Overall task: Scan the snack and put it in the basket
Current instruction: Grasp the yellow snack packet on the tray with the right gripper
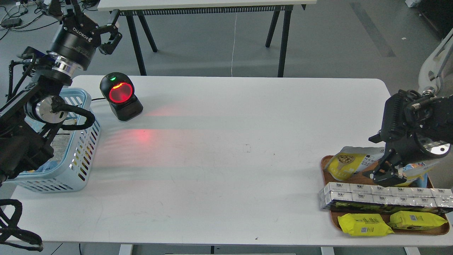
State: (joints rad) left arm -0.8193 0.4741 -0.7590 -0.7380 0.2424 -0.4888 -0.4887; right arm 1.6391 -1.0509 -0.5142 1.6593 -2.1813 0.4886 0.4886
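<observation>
The snack (348,163), a yellow-and-white pouch picturing a spoonful of brown nuts, lies at the back left of a brown wooden tray (417,232) at the table's right. My right gripper (378,156) is open and points down at the pouch's white right end, one finger above it and one (384,176) below. I cannot tell whether they touch it. The light blue basket (83,148) stands at the table's left edge, partly hidden by my left arm. My left gripper (93,22) is open and empty, raised beyond the table's far left corner.
A black scanner (121,96) with a glowing red window stands right of the basket and throws red light on the table. The tray also holds a row of white boxes (382,198), two flat yellow packets (364,225) and a mostly hidden blue-and-yellow pouch (419,169).
</observation>
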